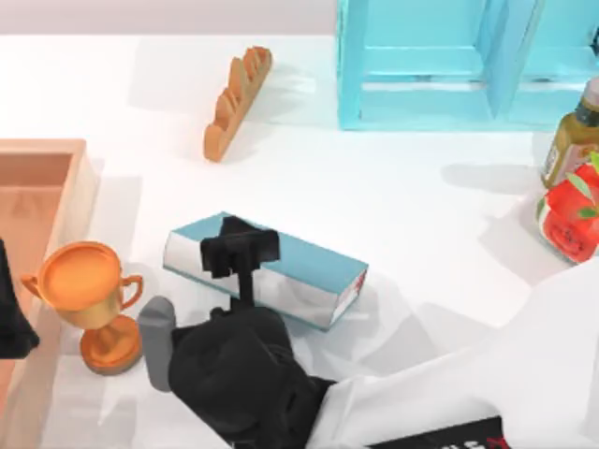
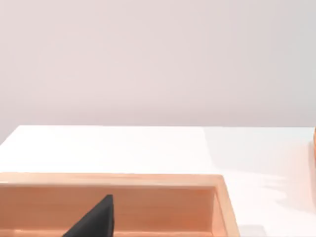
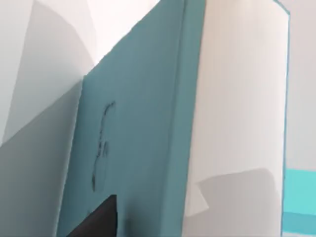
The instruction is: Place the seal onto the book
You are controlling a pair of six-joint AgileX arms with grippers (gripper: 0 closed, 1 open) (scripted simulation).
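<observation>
The teal book (image 1: 314,267) lies flat at the table's middle, with its white page edges toward the front. My right gripper (image 1: 239,251) hangs over the book's left part, reaching in from the front right. The seal is hidden. In the right wrist view the teal cover (image 3: 138,128) and white page edge (image 3: 237,98) are seen from very near, with nothing on them. My left arm (image 1: 9,323) is parked at the far left edge, over the wooden tray (image 2: 148,180).
A gold trophy (image 1: 89,290) stands just left of the book, beside the wooden tray (image 1: 47,154). A bread loaf (image 1: 237,98) lies at the back. The light-blue shelf frame (image 1: 421,65) stands back right, with a bottle (image 1: 573,136) and a watermelon-patterned jar (image 1: 571,220) on the right.
</observation>
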